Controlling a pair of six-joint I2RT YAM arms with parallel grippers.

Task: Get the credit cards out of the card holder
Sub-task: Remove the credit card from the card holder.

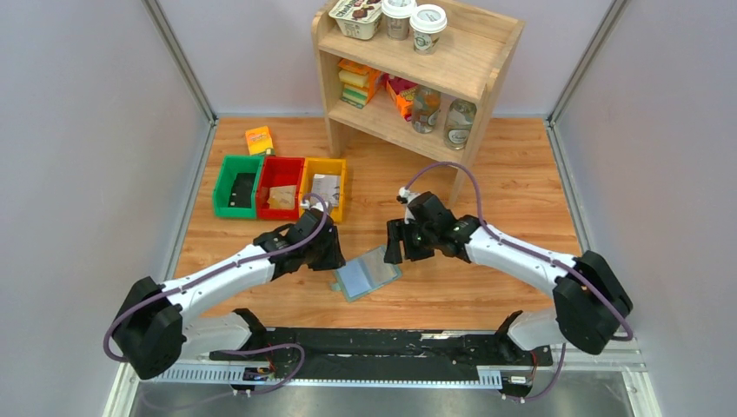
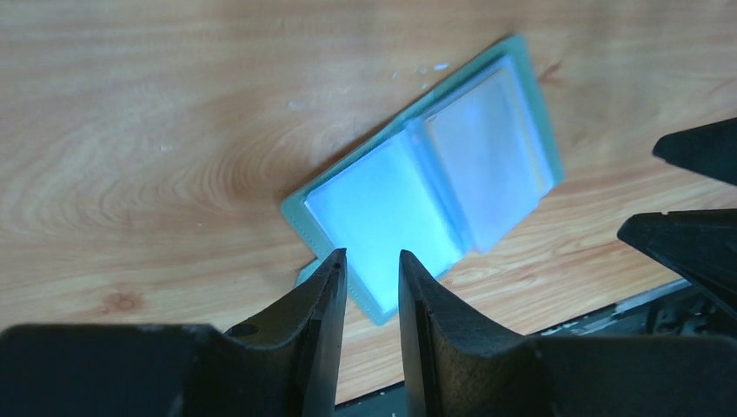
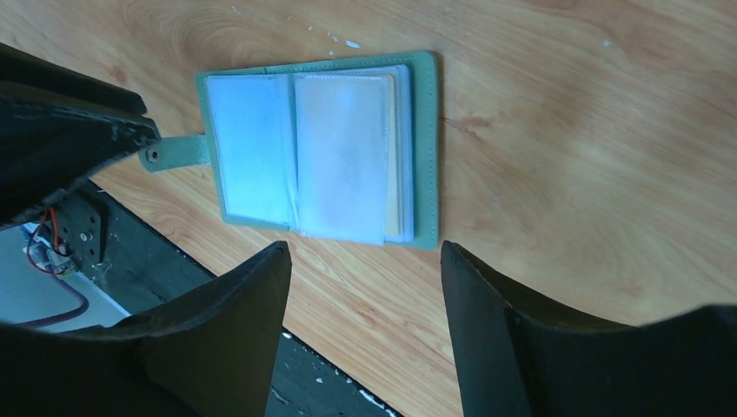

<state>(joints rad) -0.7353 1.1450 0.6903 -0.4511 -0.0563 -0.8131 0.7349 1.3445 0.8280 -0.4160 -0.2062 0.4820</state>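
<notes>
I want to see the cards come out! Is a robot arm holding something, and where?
Nothing is held. The card holder lies open on the table. The left gripper and right gripper have empty, parted jaws.

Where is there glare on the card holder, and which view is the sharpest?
Left wrist view: on the card holder the pockets wash out to pale blue glare and look soft; the left tool is a dark silhouette. Right wrist view: a whitish sheen hides what the pockets contain. Top external view: even light and the sharpest, though the holder is small there.
</notes>
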